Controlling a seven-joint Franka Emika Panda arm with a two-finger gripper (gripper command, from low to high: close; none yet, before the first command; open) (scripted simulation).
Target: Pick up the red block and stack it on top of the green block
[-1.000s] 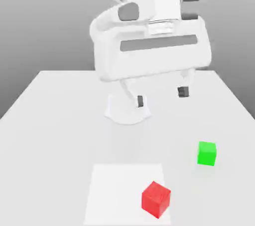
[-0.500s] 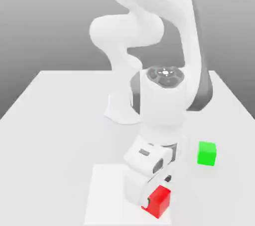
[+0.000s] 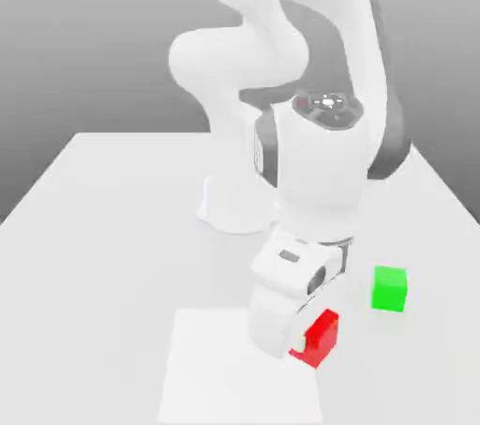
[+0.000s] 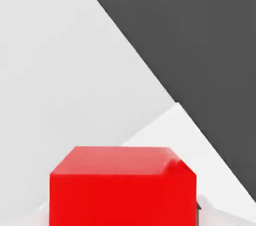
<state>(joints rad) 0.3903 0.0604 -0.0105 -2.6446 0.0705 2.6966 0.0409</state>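
Observation:
In the exterior view the red block (image 3: 322, 336) sits between the fingers of my gripper (image 3: 311, 345), which is shut on it. The block hangs a little above the table, over the pale square's far right corner. My white hand covers the block's left side. The hand view has the red block (image 4: 122, 185) close up, with table and dark background behind it. The green block (image 3: 389, 288) rests on the table to the exterior view's right of the hand, apart from the red one.
A paler square patch (image 3: 216, 367) marks the table (image 3: 103, 226) near its front edge. My arm's round base (image 3: 234, 209) stands at the middle back. The table's right edge runs well beyond the green block.
My hand came down from high above the table and shut on the red block. The block has since risen slightly and shifted toward the green block.

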